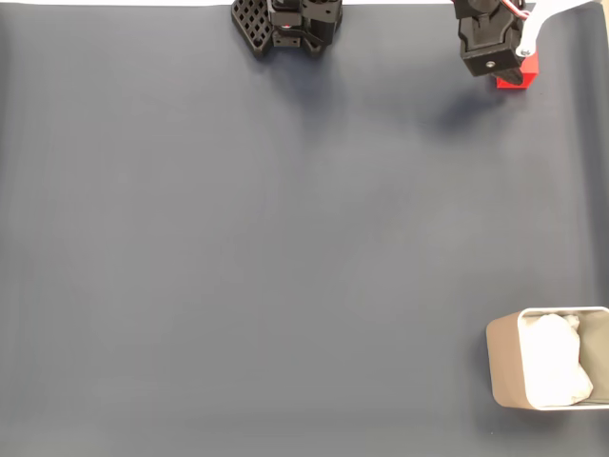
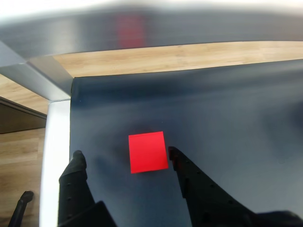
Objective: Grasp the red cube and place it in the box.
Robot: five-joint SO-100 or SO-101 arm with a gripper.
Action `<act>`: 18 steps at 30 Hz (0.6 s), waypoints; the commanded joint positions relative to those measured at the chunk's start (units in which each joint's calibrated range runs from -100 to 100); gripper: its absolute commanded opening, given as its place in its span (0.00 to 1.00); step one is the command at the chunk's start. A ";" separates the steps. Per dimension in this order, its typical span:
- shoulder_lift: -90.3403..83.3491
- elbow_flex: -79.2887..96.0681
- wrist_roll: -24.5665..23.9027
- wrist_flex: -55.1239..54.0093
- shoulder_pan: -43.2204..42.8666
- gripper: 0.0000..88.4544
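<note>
While the gripper (image 2: 125, 155) hangs with its 2 fingers spread apart, the red cube (image 2: 148, 152) lies on the mat between them, nearer the right-hand finger in the wrist view.

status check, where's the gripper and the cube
Gripper open, fingers either side of the red cube, not touching. Cube on the mat, top right in the fixed view. Box bottom right, nothing between.

Red cube (image 2: 148, 152) on mat btwn open gripper (image 2: 125, 155) fingers, not touching
</note>
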 commanded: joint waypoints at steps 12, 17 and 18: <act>0.87 0.03 -0.05 -2.58 -0.60 0.45; 1.39 -0.15 -0.15 -2.83 -0.81 0.45; 1.48 -0.24 -0.15 -2.91 -0.88 0.45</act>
